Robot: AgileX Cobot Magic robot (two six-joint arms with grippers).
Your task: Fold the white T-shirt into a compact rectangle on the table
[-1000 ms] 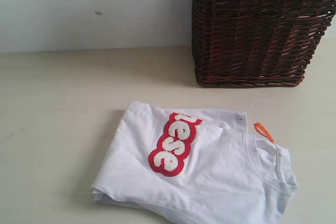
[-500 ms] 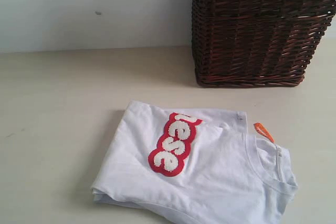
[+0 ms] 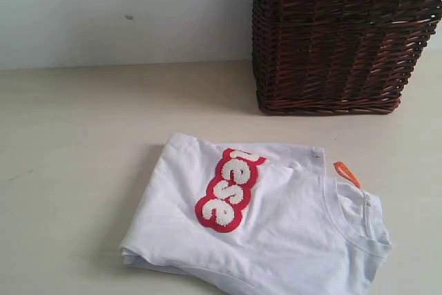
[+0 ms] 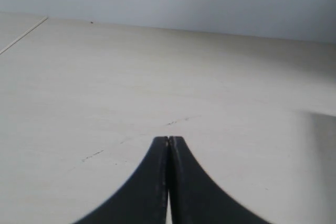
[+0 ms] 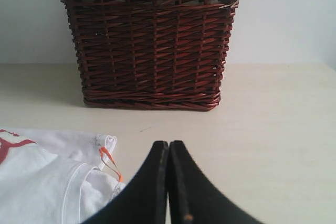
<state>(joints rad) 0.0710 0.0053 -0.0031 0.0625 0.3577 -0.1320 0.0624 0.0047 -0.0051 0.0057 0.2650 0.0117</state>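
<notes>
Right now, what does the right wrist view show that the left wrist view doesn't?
Right wrist only: the dark wicker basket, and a corner of the white T-shirt with its orange neck tag.
Left wrist only: faint dark scuffs on the table.
Both: the table, a pale wall, and a shut, empty end effector, the left end effector in one and the right end effector in the other.

Plain pale wall (image 3: 103,5), small dark speck (image 3: 129,16), maybe stain; dark wicker basket (image 3: 331,39) near it.
</notes>
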